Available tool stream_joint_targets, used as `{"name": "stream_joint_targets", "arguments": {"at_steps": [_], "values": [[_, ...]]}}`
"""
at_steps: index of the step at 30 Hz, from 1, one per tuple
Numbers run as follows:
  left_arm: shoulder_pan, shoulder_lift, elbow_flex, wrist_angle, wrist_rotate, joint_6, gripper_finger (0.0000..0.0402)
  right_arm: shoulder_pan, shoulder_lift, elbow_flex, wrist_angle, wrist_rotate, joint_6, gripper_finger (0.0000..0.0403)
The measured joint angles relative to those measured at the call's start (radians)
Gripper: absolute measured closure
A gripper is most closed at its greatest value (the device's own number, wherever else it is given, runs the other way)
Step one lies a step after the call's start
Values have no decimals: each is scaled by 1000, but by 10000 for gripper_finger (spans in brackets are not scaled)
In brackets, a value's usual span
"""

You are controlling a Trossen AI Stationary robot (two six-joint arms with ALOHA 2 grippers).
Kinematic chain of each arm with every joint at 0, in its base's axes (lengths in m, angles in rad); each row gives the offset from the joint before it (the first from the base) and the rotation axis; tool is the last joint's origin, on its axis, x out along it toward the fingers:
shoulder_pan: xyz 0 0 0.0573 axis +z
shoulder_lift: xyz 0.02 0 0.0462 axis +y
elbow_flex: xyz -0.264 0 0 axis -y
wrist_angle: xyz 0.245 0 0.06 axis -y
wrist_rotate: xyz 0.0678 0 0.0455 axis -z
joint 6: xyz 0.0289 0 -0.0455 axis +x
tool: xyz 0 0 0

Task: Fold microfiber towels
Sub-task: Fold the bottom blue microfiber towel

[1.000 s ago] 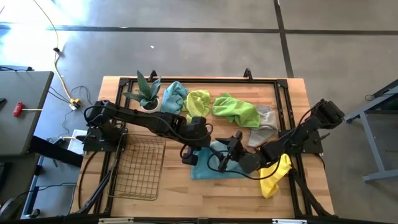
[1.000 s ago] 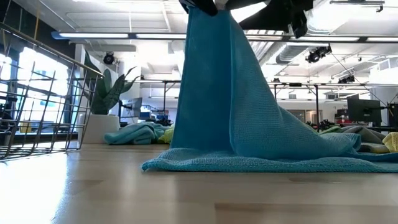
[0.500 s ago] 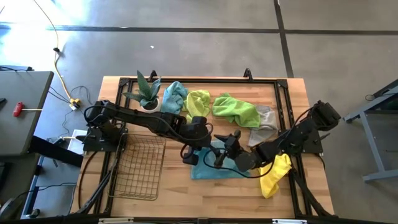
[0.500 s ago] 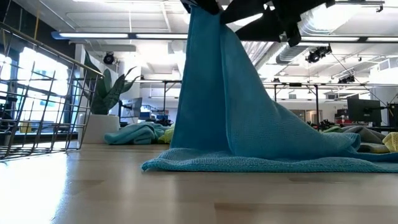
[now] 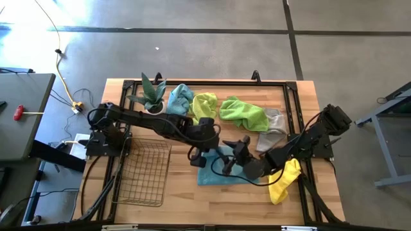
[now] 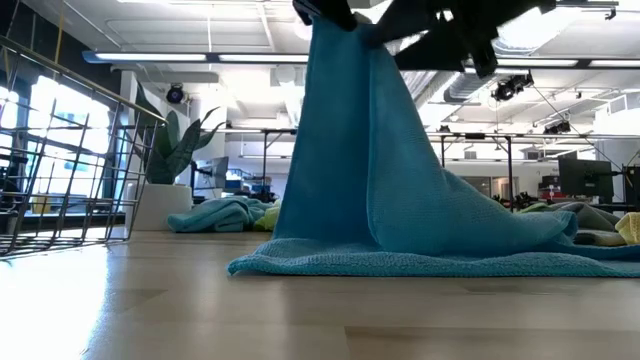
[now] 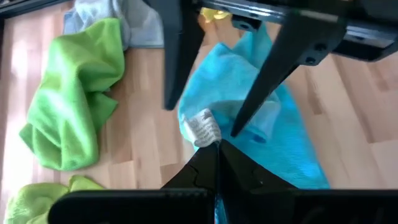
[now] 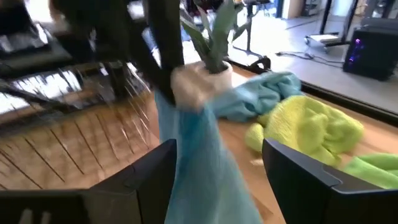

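Note:
A teal blue towel (image 6: 400, 180) hangs in a tall drape at the table's middle, and its lower part (image 5: 221, 174) lies spread on the wood. My left gripper (image 5: 196, 156) is shut on its raised top. My right gripper (image 5: 232, 156) stands open just to the right of it, pointing almost level at the hanging cloth. In the left wrist view its two dark fingers (image 7: 273, 68) stand on either side of the drape. In the right wrist view the teal cloth (image 8: 196, 155) hangs between them; I cannot tell whether they touch it. My left gripper pinches the teal towel's corner with the white tag (image 7: 203, 129) between its two fingertips, slanting down from the table's left. That corner is lifted high. The cloth falls slack below it, and its lower edge (image 6: 400, 264) rests on the table.
At the near left lies a dark wire basket (image 5: 144, 173). Along the far side stand a potted plant (image 5: 151, 96) and crumpled towels: pale blue (image 5: 180, 99), lime (image 5: 205, 106), green (image 5: 243, 114), grey (image 5: 275, 122). A yellow towel (image 5: 284, 181) lies under my right arm.
My right gripper has dipped slightly lower. It stays open. My left gripper keeps the corner raised.

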Motion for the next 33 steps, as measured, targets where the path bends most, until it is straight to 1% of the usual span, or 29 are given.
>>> {"name": "stream_joint_targets", "arguments": {"at_steps": [4,9,12,18,20,21,23,24,28,31,33], "values": [[-2,0,0,-11,1,-1,401,0,0,0,-60,4,8,171],[-1,0,0,-36,4,-22,401,21,-1,0,-74,27,-95,171],[0,0,0,-37,4,-25,401,36,-2,0,-115,64,-143,171],[-2,0,0,-37,5,-25,401,59,-2,0,-232,94,-192,171],[-1,0,0,-37,5,-25,401,63,-2,0,-280,93,-181,171],[-1,0,0,-37,5,-25,401,67,-2,0,-283,88,-141,171],[-1,0,0,-37,5,-25,401,68,-2,0,-250,53,-31,171],[-1,0,0,-37,5,-25,401,68,-2,0,-228,17,20,171],[5,0,0,-37,6,-11,401,68,-2,0,-165,-172,198,171],[12,0,0,-37,9,-14,401,77,-2,0,-118,-274,244,171],[14,0,0,-35,9,-24,401,86,-2,0,-77,-275,215,171]]}}
